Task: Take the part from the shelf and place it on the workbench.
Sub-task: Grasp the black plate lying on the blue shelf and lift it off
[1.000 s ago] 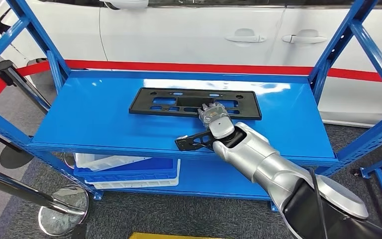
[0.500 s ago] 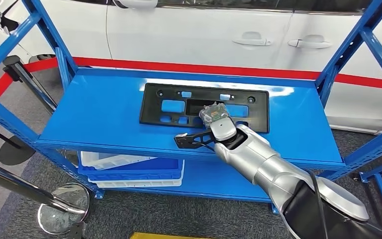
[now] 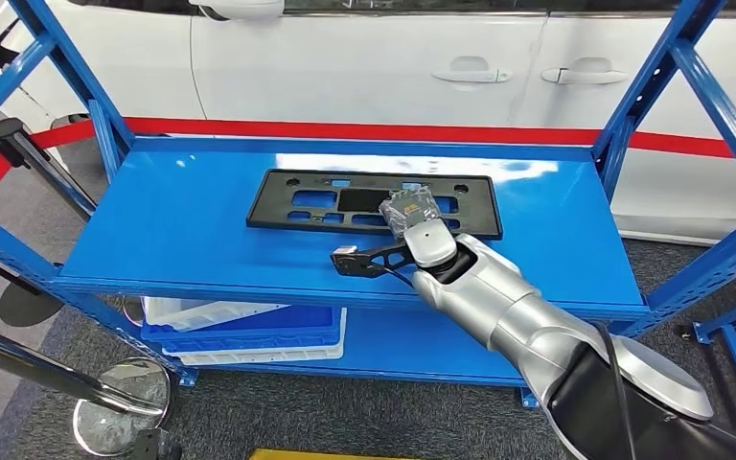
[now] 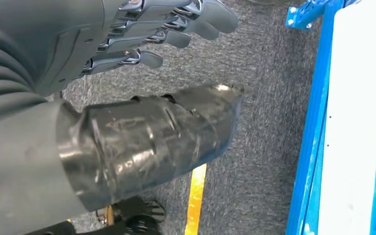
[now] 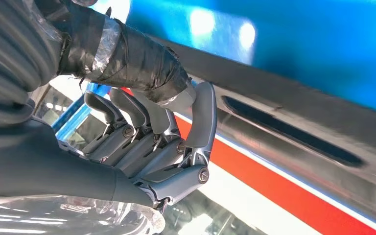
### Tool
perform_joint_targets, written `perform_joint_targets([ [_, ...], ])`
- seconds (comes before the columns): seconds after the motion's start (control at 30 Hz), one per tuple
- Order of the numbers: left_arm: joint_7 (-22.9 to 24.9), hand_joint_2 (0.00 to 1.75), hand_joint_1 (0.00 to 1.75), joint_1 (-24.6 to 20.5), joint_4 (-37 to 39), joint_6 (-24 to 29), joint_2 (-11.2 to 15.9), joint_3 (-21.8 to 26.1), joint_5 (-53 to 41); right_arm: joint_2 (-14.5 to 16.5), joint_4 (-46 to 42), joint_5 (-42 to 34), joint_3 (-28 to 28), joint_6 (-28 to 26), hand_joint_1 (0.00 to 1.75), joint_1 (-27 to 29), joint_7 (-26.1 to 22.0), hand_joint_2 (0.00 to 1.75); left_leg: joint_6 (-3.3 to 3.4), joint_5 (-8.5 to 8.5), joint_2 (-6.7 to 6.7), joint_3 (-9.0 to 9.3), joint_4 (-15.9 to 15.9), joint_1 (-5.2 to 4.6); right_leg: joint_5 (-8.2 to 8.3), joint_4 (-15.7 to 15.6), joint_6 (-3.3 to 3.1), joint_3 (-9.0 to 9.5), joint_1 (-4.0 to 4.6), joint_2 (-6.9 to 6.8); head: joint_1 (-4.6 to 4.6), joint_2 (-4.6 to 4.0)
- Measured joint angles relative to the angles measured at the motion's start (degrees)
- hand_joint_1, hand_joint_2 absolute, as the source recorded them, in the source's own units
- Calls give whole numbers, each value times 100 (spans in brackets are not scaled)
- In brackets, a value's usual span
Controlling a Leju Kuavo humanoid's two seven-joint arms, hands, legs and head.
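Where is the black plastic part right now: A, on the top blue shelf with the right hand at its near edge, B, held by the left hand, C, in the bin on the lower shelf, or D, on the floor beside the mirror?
A: the black part lies on the top blue shelf, with the right hand at its near edge.

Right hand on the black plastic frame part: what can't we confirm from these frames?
- Head view: the right hand covers the near edge of the black plastic frame part, so contact there is hidden.
- Right wrist view: the fingers are curled, but blur and glare hide whether they close on the part.
- Left wrist view: the left hand over grey carpet; the shelf top is cut off.
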Motion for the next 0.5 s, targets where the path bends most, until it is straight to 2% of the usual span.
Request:
perform_joint_targets([
  [0.03, -2, 175, 0, -7, -1, 11, 4, -1, 3, 0, -21, 7, 0, -25, 175, -16, -7, 175, 28, 96, -3, 148, -310, -13, -5, 8, 18, -6, 8, 2, 3, 0],
  [0.07, -5, 175, 0, -13, -1, 30, 7, -2, 8, 0, -45, 13, 0, -57, 175, -30, -16, 175, 54, 128, -7, 231, -489, -27, -2, 8, 41, -13, 15, 3, 6, 0],
  [0.13, -21, 175, 0, -14, 0, 87, 8, -8, 31, -1, -110, 24, 0, -131, 175, -48, -38, 175, 103, 125, -15, 252, -570, -51, 14, -6, 97, -24, 23, 6, 8, 0],
  [0.2, -47, 175, 0, -9, 1, 143, 8, -16, 53, -1, -199, 42, -1, -207, 175, -67, -48, 175, 163, 159, -5, 268, -610, -21, -36, 34, 155, -50, 25, 1, 10, 0],
  [0.23, -59, 175, 0, -10, 1, 168, 8, -20, 58, -1, -244, 54, -1, -249, 175, -87, -48, 175, 199, 176, 1, 279, -633, -5, -138, 178, 180, -112, 27, -2, 20, 0],
  [0.27, -66, 175, 0, -12, 1, 192, 8, -22, 57, -1, -281, 69, -2, -283, 175, -106, -48, 175, 228, 186, 6, 288, -648, 6, -299, 450, 200, -231, 25, -7, 27, 0],
  [0.33, -75, 175, 0, -14, 1, 224, 8, -26, 52, -1, -337, 89, -2, -319, 175, -122, -48, 175, 256, 185, 8, 289, -649, -2, -639, 1205, 224, -563, 15, -10, 40, 0],
  [0.37, -77, 175, 0, -12, 1, 231, 8, -27, 51, -2, -355, 94, -2, -321, 175, -115, -49, 175, 259, 183, 7, 289, -646, -3, -715, 1490, 231, -697, 9, -11, 40, 0],
  [0.4, -77, 175, 0, -9, 1, 233, 7, -28, 51, -3, -370, 96, -2, -321, 175, -107, -49, 175, 260, 180, 4, 290, -641, -3, -686, 1583, 234, -747, 3, -11, 41, 0],
  [0.43, -77, 175, 0, -6, 1, 235, 7, -30, 51, -6, -388, 98, -3, -321, 175, -104, -50, 175, 258, 174, 0, 291, -632, -3, -551, 1450, 230, -691, -4, -11, 41, 0],
  [0.5, -77, 175, 0, -6, 1, 237, 7, -36, 50, -11, -430, 104, -4, -323, 175, -124, -50, 175, 233, 148, -8, 287, -599, -5, -176, 754, 201, -376, -12, -11, 42, 0],
])
